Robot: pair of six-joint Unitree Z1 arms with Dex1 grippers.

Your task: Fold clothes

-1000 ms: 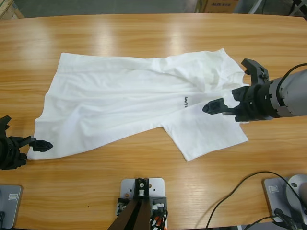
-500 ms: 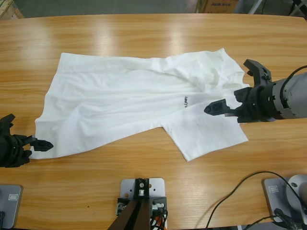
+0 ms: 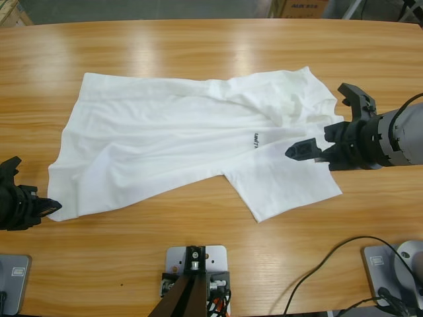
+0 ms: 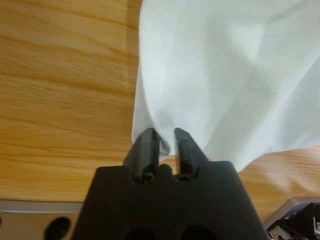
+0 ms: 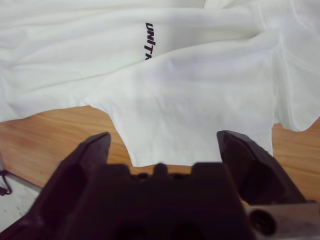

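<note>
Spread flat on the table (image 3: 198, 46), white T-shirt (image 3: 172, 142), long axis running across from hem end near the left gripper (image 3: 41, 207) to collar and sleeves near the right gripper (image 3: 324, 125). Small dark logo (image 3: 256, 139) on the chest, just ahead of the right gripper's lower jaw. Hem corner (image 4: 150, 131) pinched between the left gripper's (image 4: 165, 142) 2 nearly closed jaws, cloth fanning forward and away from the gripper; bare wood to 1 side of it. Right gripper (image 5: 165, 145) spread wide and empty, hovering over the sleeve (image 5: 200, 125), with sleeve edge just ahead of the jaws and the logo (image 5: 149, 46) farther forward. Collar end beside the right gripper's upper jaw, contact not clear. Judged from this: left arm alone with a hold, at the far hem end; right arm nearer the shoulder and sleeve, cloth lying straight ahead between its jaws. Likely next need: a short drop and a close on the sleeve or shoulder, so both ends can be carried along the long axis. Thin cloth, likely to sag and slip if pinched shallow.
</note>
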